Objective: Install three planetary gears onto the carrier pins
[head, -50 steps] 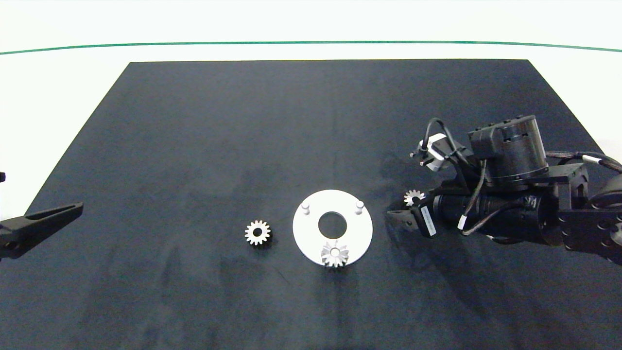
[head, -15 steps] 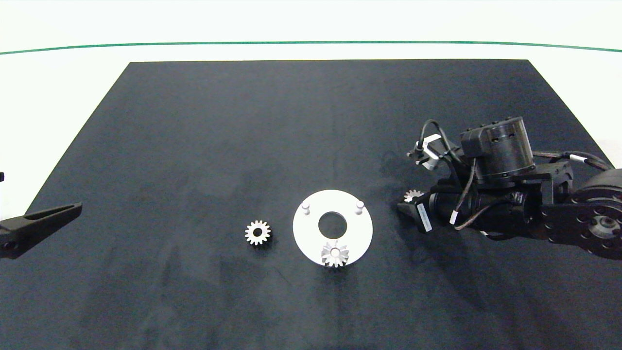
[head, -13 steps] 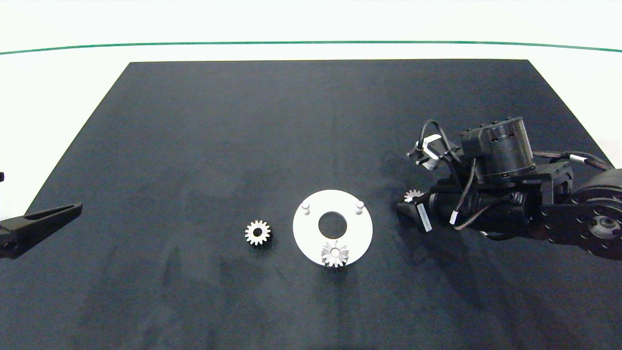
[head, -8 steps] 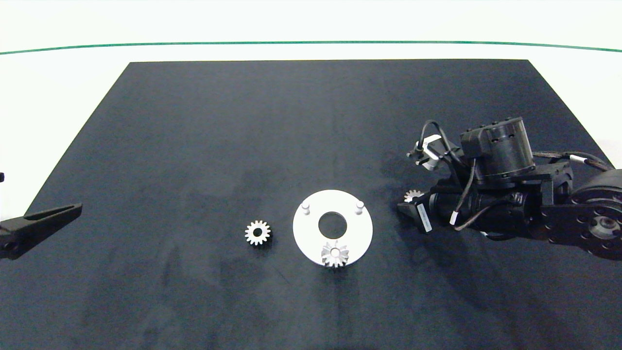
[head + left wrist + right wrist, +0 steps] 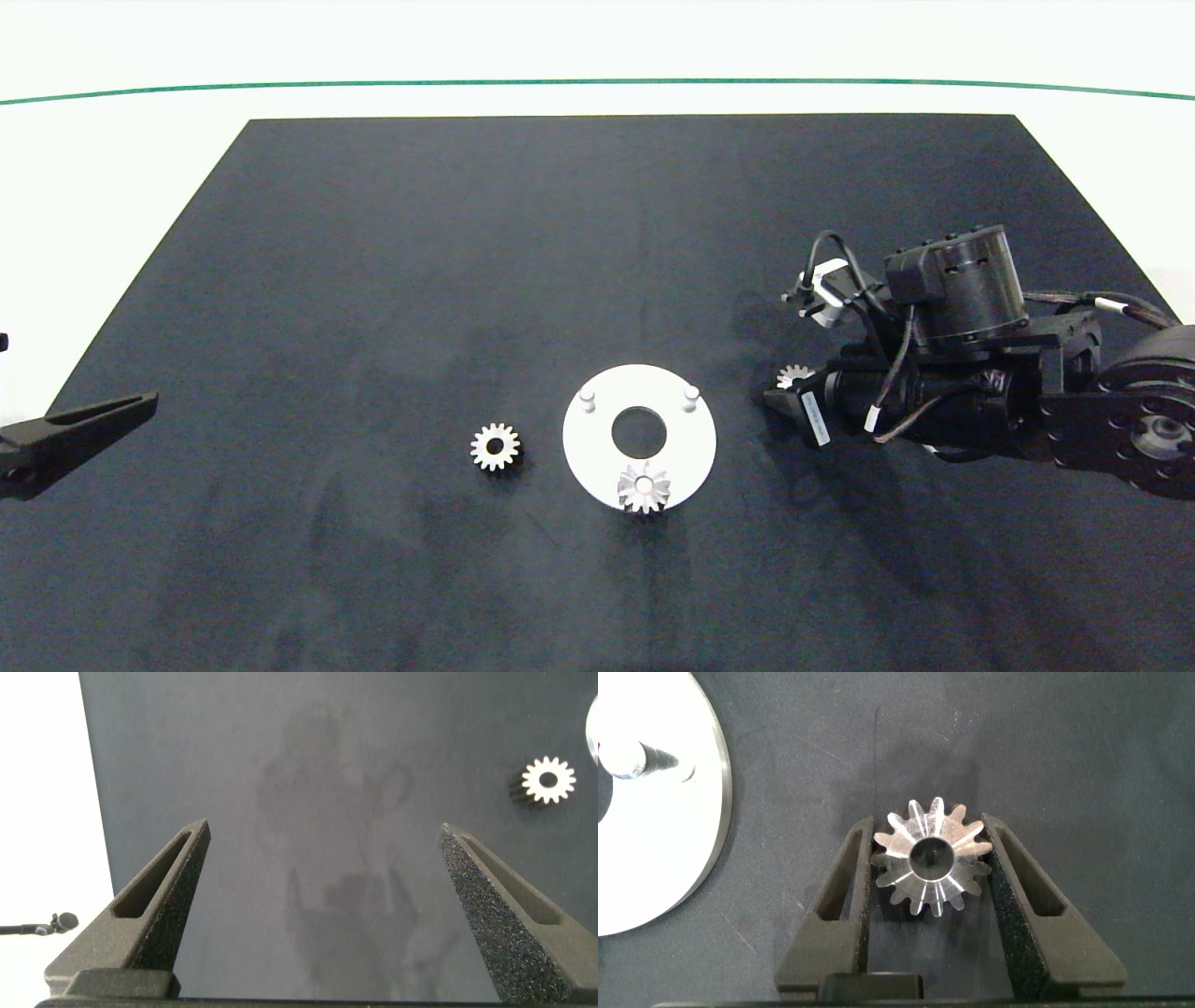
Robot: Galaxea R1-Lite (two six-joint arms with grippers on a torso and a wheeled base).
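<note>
I had the right gripper (image 5: 929, 873) down at the dark mat (image 5: 373, 280), its two fingers closed against opposite flanks of one planetary gear (image 5: 929, 856), teeth pressed into both pads. That gear sat between the fingertips, lying flat with its bore facing up, just off the rim of the white disc (image 5: 687, 812). On the disc, one gear (image 5: 644, 487) was already seated on the pin at the disc's front edge, and two carrier pins (image 5: 690, 396) stood bare, the nearer of them just beyond my fingertips. The third gear (image 5: 495, 446) lay loose on the mat on the disc's far side from the gripper, towards the left gripper (image 5: 322, 905), which waited well apart at the mat's edge with its fingers spread wide and nothing between them.

I judged this the pick-up of the second gear. The next move called for a straight lift, a short carry over the nearest bare pin, and the bore centred before lowering, since a tilted gear would catch on the pin top.
</note>
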